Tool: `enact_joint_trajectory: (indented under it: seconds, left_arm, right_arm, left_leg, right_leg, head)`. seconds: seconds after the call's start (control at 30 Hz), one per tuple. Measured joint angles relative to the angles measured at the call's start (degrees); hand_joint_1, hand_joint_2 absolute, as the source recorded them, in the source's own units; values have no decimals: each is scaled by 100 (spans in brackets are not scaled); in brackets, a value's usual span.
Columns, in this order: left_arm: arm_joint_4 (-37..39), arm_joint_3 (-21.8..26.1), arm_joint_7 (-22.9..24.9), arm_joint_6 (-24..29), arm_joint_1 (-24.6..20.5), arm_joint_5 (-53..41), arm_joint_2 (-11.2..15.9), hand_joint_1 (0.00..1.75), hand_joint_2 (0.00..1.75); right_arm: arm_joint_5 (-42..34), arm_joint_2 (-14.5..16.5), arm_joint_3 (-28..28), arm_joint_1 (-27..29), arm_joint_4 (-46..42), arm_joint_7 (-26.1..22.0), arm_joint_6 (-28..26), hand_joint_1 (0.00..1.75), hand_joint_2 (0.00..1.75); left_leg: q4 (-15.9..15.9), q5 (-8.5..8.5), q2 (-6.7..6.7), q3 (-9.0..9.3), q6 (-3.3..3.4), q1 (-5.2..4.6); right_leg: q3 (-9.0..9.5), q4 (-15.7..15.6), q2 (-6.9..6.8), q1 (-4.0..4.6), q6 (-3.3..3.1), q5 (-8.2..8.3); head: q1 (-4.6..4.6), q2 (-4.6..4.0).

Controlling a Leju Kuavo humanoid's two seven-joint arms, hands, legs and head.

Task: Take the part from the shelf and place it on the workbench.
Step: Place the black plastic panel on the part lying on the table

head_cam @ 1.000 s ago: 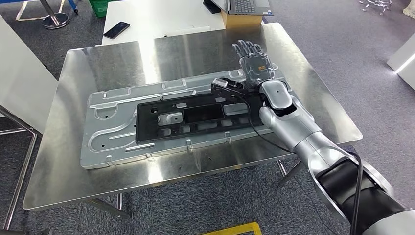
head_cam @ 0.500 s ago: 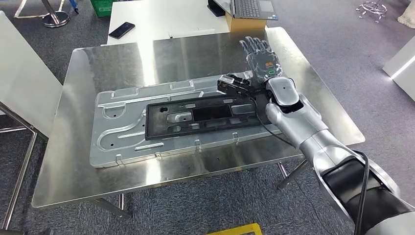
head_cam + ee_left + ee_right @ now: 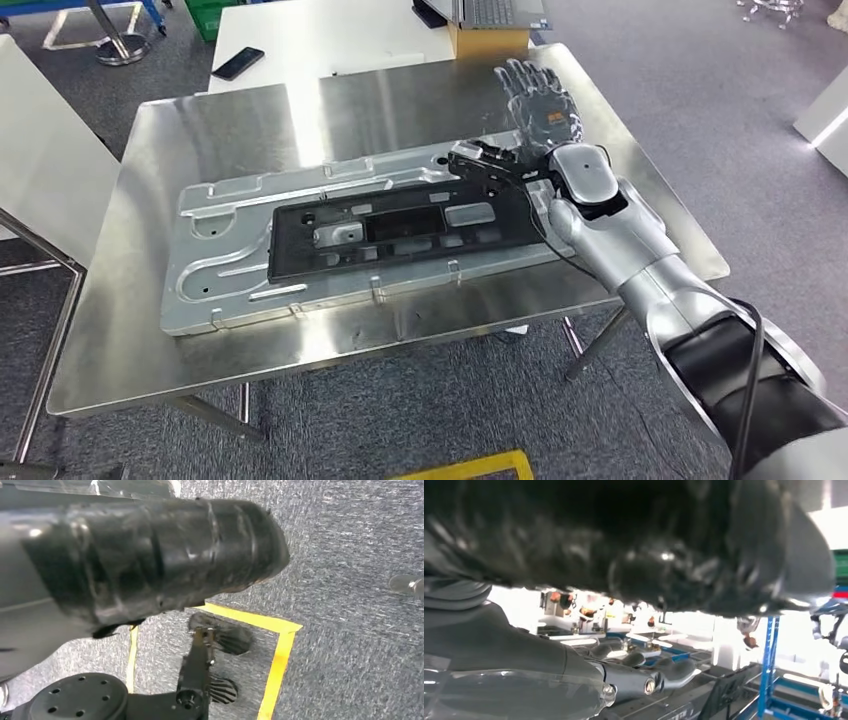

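The part is a long black plastic frame (image 3: 400, 235). It lies flat on a silver pressed-metal panel (image 3: 230, 250) on the steel workbench (image 3: 200, 130). My right hand (image 3: 542, 100) hovers past the frame's far right end with its fingers spread and straight, holding nothing. A black module with a cable (image 3: 485, 162) at that wrist sits over the frame's right end. In the right wrist view the grey fingers (image 3: 639, 675) reach out with nothing in them. My left hand (image 3: 150, 550) hangs over the carpet as a dark bulk, and its fingers are not plain to see.
Behind the workbench stands a white table (image 3: 330, 35) with a phone (image 3: 238, 62) and a laptop on a cardboard box (image 3: 490, 40). A white panel (image 3: 40, 150) stands at the left. Yellow tape (image 3: 470, 468) marks the grey carpet in front.
The whole picture has swayed, so the camera moved. My right hand stays spread beyond the frame's right end, and the frame lies on the panel as before.
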Motion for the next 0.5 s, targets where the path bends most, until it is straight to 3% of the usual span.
enact_joint_trajectory:
  seconds: [0.07, 0.1, 0.13, 0.17, 0.23, 0.3, 0.4, 0.43, 0.5]
  left_arm:
    - [0, 0, -2, -2, -6, 0, -9, 0, 0]
    - [0, 0, -2, -3, -6, 0, -14, 0, 0]
    - [0, 0, -2, -3, -6, 0, -17, 0, 0]
    - [0, 0, -4, -4, -8, 0, -19, 0, 0]
    - [0, -1, -9, -2, -26, 1, -11, 0, 0]
    - [0, -2, -17, 1, -43, 1, -2, 0, 0]
    - [0, -2, -25, 9, -49, 2, -5, 0, 0]
    - [0, -3, -25, 10, -49, 1, -8, 0, 0]
    - [0, -4, -26, 10, -50, -3, -19, 0, 0]
  right_arm:
    - [20, -2, 0, -7, -15, 1, 19, 0, 0]
    - [26, -2, 0, -5, -16, 2, 25, 0, 0]
    - [31, -3, 0, -4, -17, 2, 29, 0, 0]
    - [34, -6, 0, -5, -22, 2, 32, 0, 0]
    - [42, -15, 0, -14, -47, 2, 36, 0, 0]
    - [46, -32, 0, -30, -73, 2, 43, 0, 0]
    - [48, -62, 0, -40, -92, 7, 67, 0, 0]
    - [49, -85, 0, -44, -101, 10, 81, 0, 0]
    - [52, -130, 0, -53, -118, 16, 105, 0, 0]
  left_leg:
    - [734, -412, 17, -217, 26, -23]
    - [924, -481, 17, -232, 52, -45]
    - [906, -444, 17, -141, 91, -72]
    - [674, -321, 17, 58, 142, -108]
    - [-119, -120, 31, 605, 285, -196]
    - [-615, -52, 50, 891, 360, -275]
    - [-757, 101, 58, 857, 381, -302]
    - [-806, 183, 66, 840, 405, -286]
    - [-883, 345, 83, 760, 448, -252]
  right_leg:
    - [-99, 1, -14, 58, -52, 73]
    - [-151, 4, -18, 89, -68, 111]
    - [-202, 9, -18, 118, -79, 151]
    - [-246, 13, -16, 144, -85, 188]
    - [-309, 17, -19, 173, -77, 261]
    - [-331, -3, -34, 157, -30, 338]
    - [-342, -66, -42, 123, 82, 445]
    - [-374, -20, -37, 124, 115, 362]
    - [-513, 391, -22, 118, 161, -95]
  head:
    - [-2, 0]
    - [0, 0]
    - [-1, 0]
    - [0, 0]
    - [6, 0]
    - [5, 0]
    - [-9, 0]
    - [-5, 0]
    - [15, 0]
